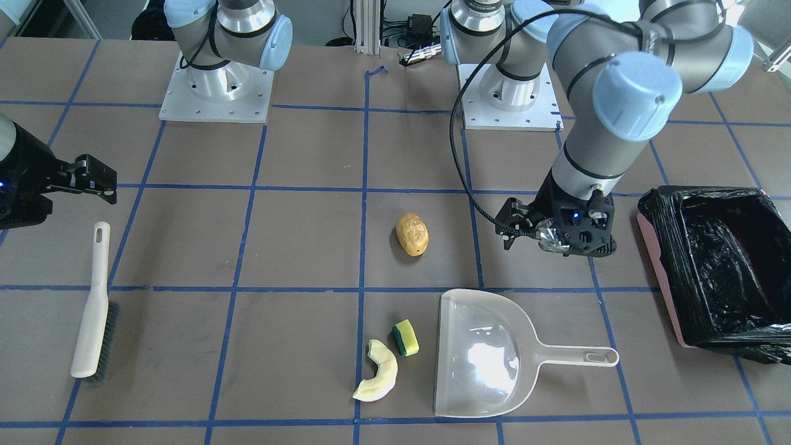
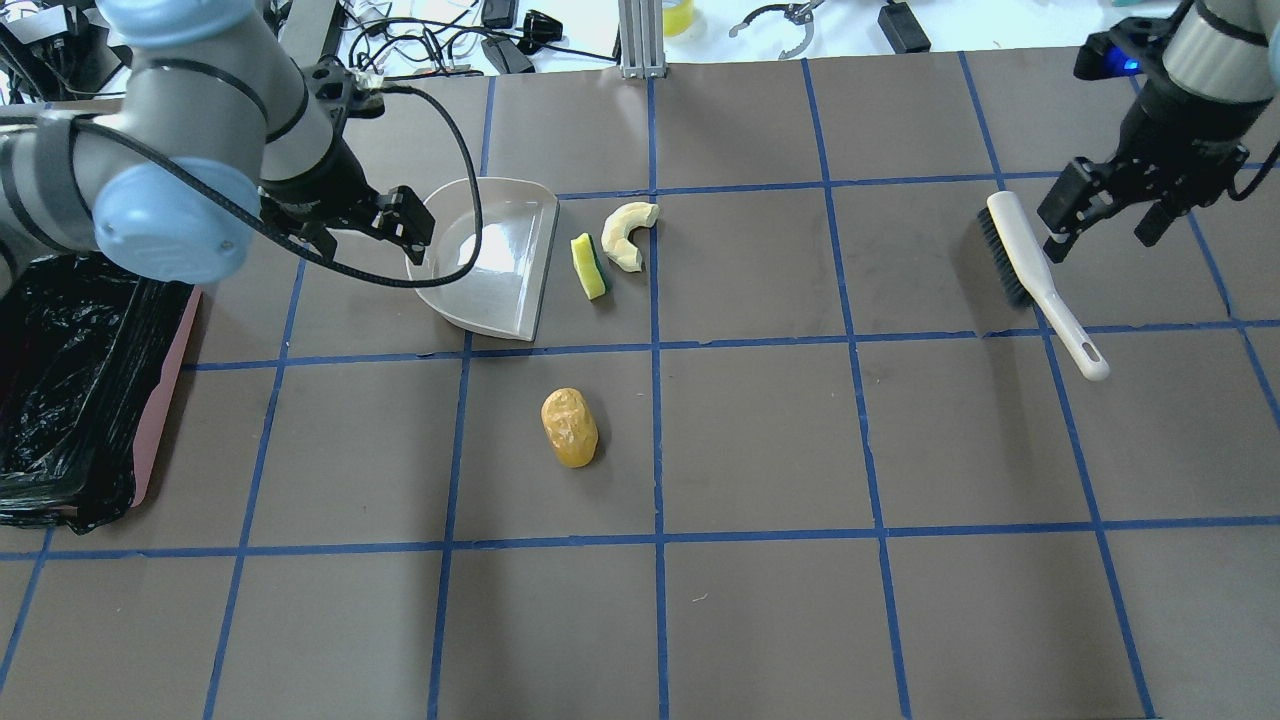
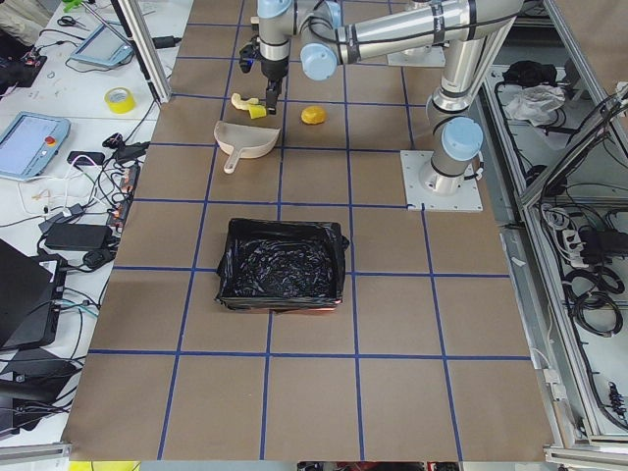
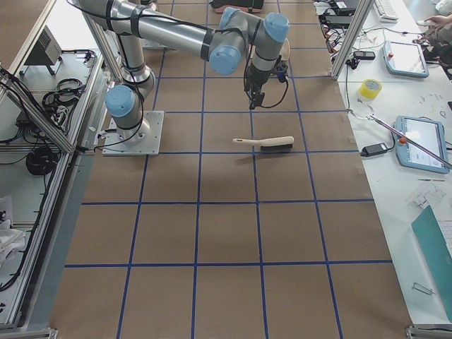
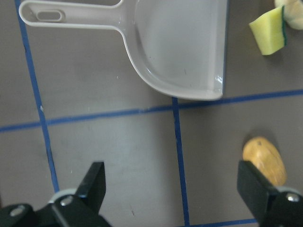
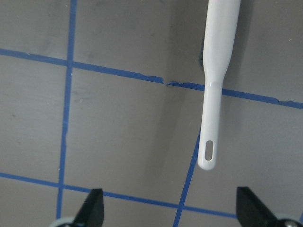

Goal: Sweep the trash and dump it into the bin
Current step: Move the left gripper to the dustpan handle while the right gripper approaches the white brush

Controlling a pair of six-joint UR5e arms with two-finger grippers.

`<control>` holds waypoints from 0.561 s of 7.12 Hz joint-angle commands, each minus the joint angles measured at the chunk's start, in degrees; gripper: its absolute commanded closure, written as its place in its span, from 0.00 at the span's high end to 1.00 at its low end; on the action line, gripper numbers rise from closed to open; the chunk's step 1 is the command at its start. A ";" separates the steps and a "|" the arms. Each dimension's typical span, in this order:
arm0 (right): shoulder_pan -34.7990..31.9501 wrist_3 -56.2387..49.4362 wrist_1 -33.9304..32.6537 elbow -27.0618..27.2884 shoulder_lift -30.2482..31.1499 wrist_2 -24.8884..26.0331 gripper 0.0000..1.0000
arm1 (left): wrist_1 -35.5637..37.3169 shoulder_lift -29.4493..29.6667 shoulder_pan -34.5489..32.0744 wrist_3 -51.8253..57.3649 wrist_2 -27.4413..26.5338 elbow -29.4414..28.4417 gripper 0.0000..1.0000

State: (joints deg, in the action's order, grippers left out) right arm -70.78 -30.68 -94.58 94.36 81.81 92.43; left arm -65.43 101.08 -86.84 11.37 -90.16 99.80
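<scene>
The tan potato-like lump (image 1: 412, 235) lies mid-table, also in the overhead view (image 2: 569, 427). The cream crescent (image 1: 378, 371) and the yellow-green sponge (image 1: 405, 337) lie just outside the open mouth of the beige dustpan (image 1: 476, 352). The black-lined pink bin (image 1: 717, 266) stands at the table's end on my left side. My left gripper (image 1: 556, 238) is open and empty, hovering near the dustpan's handle side (image 5: 42, 15). My right gripper (image 2: 1105, 225) is open and empty, above the beige hand brush (image 2: 1040, 280), near its handle (image 6: 210, 118).
The two arm bases (image 1: 216, 93) stand at the table's robot side. Blue tape lines (image 1: 364, 247) grid the brown table. Cables and tools (image 2: 500, 40) lie beyond the far edge. Side benches hold tablets and a tape roll (image 3: 120, 99).
</scene>
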 commanded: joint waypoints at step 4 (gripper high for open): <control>4.69 -15.10 -24.49 18.03 -1.04 -0.23 0.93 | 10.24 10.79 0.88 43.41 -0.10 -3.72 1.00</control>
State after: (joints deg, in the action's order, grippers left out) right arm -66.25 -44.25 -115.01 109.64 80.81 92.54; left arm -55.42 110.24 -86.42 40.08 -90.23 98.08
